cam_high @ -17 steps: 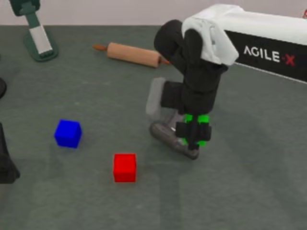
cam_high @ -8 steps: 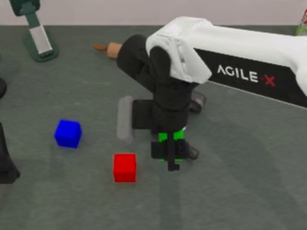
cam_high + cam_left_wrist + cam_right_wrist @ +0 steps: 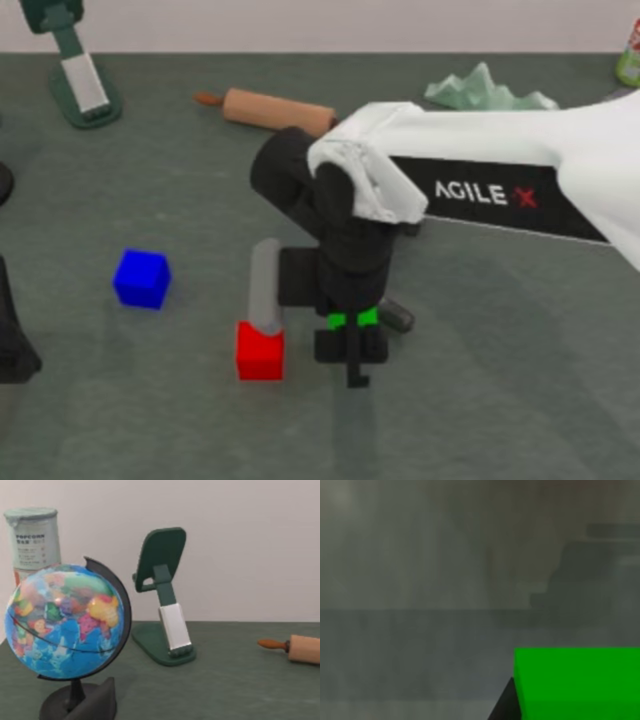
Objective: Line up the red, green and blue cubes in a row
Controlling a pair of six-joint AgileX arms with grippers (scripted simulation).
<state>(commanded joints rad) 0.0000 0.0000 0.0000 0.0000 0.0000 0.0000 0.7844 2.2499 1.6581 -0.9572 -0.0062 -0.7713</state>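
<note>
While clamped in right pincer point(image 3: 351, 348): green cube point(image 3: 352, 319)

Open table point(image 3: 480, 420) lies between blue cube point(image 3: 141, 278) and red cube point(image 3: 260, 352). Right arm point(image 3: 470, 175) overhangs centre. Rolling pin point(image 3: 277, 111), stand point(image 3: 80, 75) and globe point(image 3: 65, 625) line the far edge.

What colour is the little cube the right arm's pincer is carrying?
Bright green; the green cube shows best in the right wrist view.
</note>
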